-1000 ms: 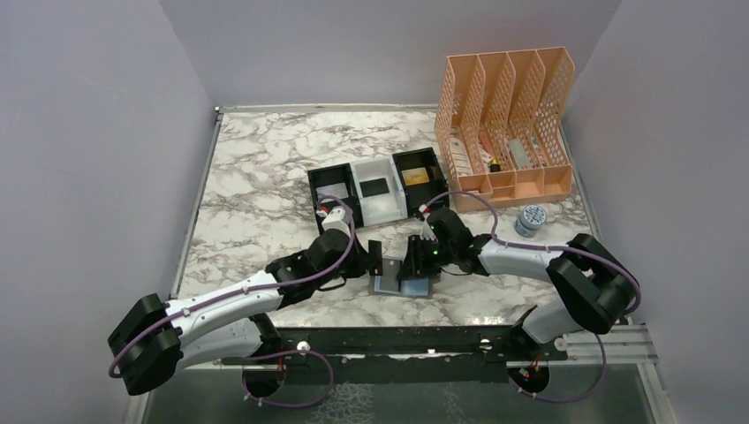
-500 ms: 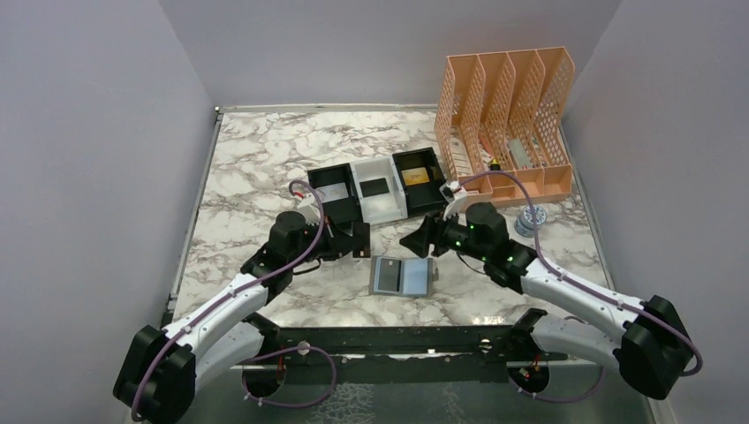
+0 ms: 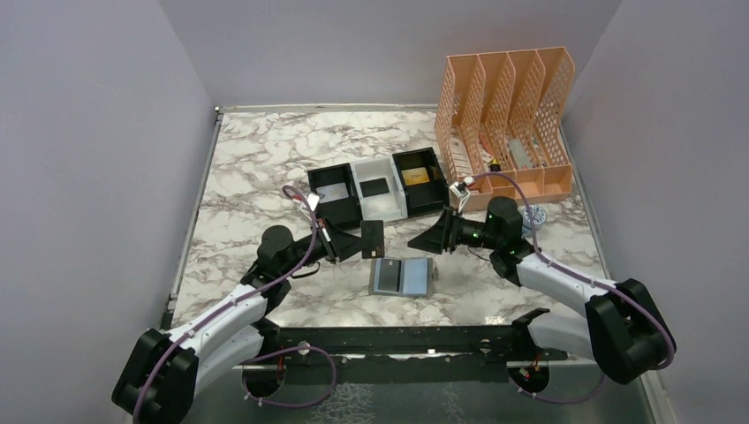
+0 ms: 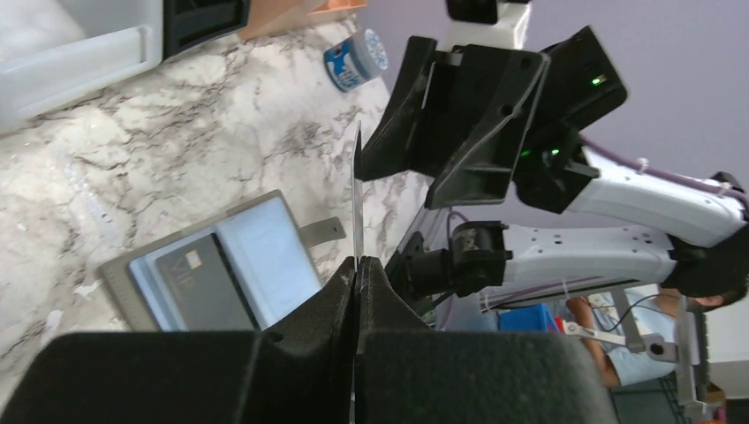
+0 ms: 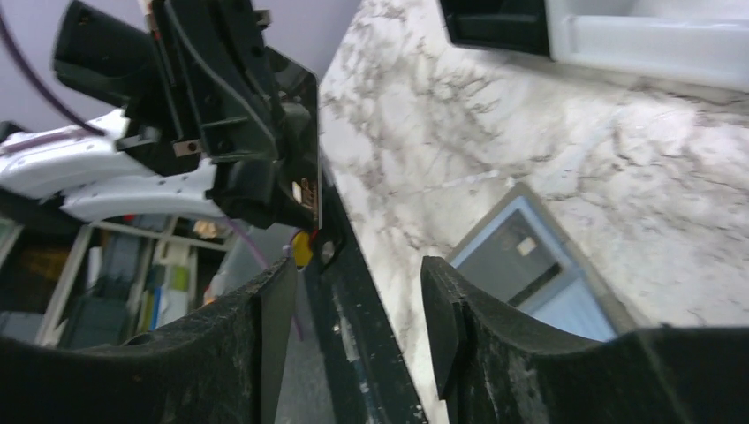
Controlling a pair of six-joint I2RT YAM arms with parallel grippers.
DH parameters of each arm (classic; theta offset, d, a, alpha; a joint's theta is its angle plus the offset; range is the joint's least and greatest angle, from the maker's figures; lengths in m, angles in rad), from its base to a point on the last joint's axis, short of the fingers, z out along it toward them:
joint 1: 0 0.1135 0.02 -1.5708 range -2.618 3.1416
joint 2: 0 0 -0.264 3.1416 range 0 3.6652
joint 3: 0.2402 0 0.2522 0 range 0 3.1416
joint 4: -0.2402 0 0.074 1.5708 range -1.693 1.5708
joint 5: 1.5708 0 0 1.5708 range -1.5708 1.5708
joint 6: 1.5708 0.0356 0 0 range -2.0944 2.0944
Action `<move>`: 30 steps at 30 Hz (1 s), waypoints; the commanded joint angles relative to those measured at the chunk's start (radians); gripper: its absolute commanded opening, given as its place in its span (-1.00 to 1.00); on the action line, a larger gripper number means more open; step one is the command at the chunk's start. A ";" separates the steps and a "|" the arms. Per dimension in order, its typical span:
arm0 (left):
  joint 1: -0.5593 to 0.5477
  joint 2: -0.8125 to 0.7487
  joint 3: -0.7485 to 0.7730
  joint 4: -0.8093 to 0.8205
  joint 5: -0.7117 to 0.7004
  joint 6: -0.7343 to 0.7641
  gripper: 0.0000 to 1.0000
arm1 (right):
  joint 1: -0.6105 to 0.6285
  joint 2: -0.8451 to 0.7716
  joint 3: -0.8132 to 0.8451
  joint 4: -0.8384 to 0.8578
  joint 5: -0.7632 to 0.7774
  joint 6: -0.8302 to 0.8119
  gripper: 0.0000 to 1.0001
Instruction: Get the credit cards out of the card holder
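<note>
The card holder [image 3: 402, 276] lies open and flat on the marble, blue-grey inside up, with a dark card [image 4: 190, 278] still in one panel. My left gripper [image 3: 353, 242] hovers just left of and above it, shut on a dark credit card [image 3: 372, 238] held upright; in the left wrist view that card [image 4: 357, 190] shows edge-on above the closed fingertips [image 4: 346, 283]. My right gripper [image 3: 431, 237] hangs open just above the holder's right side, nothing between its fingers [image 5: 278, 283]. In the right wrist view the holder [image 5: 565, 296] sits below and the held card [image 5: 302, 132] shows nearly edge-on.
A black-and-white three-compartment tray [image 3: 353, 174] behind the holder has a gold card [image 3: 417, 177] in its right bin and a black card [image 3: 375, 186] in the middle. A peach mesh file rack [image 3: 508, 115] stands back right, with a small blue-white tub [image 3: 531, 219] in front of it.
Both grippers have lifted away from the holder. The left rose with a dark card in its jaws; the right opened and pulled back to the right.
</note>
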 commanded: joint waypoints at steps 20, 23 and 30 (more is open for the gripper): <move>-0.124 0.032 -0.111 0.421 -0.093 -0.184 -1.00 | 0.149 0.218 0.119 0.385 -0.169 0.239 0.04; -0.125 0.022 -0.130 0.436 -0.110 -0.197 -1.00 | 0.156 0.225 0.126 0.397 -0.176 0.253 -0.12; -0.128 0.030 -0.140 0.469 -0.118 -0.214 -1.00 | 0.168 0.276 0.143 0.423 -0.188 0.294 -0.48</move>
